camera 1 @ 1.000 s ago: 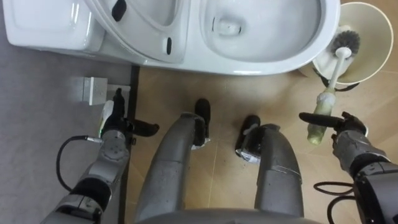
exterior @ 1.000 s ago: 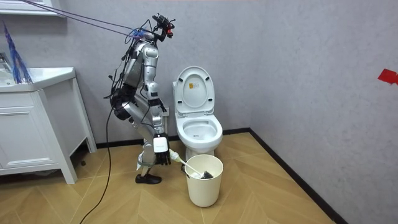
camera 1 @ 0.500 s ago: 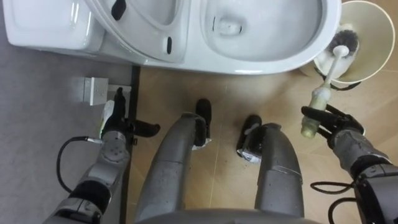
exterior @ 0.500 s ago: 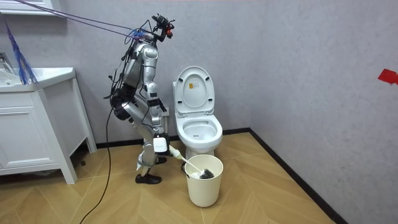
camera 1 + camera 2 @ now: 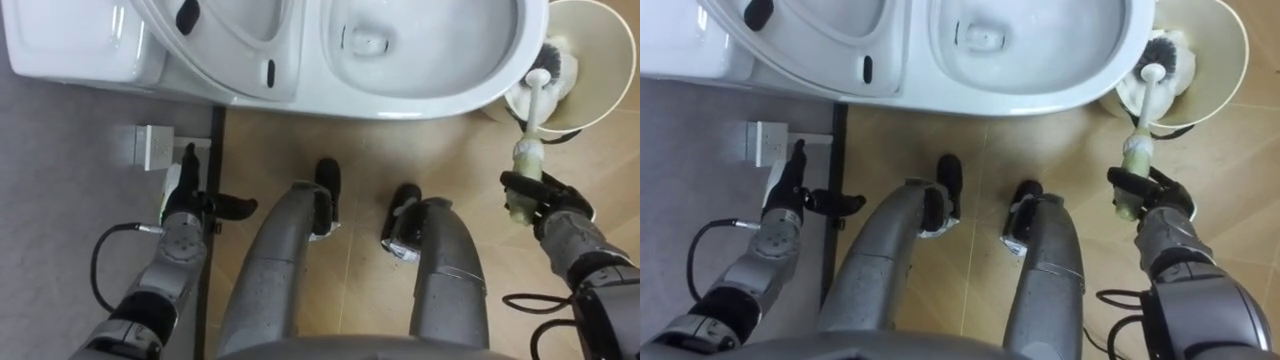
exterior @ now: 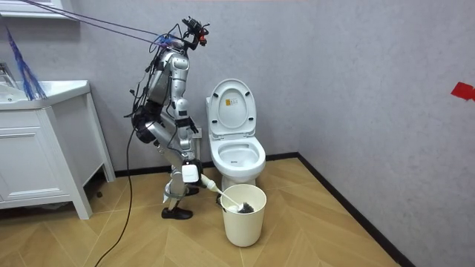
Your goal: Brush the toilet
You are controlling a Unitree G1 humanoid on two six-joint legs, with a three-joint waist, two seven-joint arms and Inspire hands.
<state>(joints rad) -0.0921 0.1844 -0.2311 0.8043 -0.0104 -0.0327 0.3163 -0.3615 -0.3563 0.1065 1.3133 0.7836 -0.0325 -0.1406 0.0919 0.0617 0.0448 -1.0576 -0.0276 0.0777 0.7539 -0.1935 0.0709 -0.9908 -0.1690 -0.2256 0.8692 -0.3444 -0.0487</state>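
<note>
robot stands bent forward at the toilet (image 5: 400, 105), seat up, bowl across the top of the eye views. left hand (image 5: 185, 205) sits low by the grey wall, fingers straight, thumb out, holding nothing; small white box (image 5: 148, 145) just above it. right hand (image 5: 548, 203) has its fingers curled round the pale grip of the toilet brush (image 5: 531, 120). brush is tilted, dark bristle head inside the cream bucket (image 5: 603, 40), which stands on the wood floor just beside the bowl's front.
</note>
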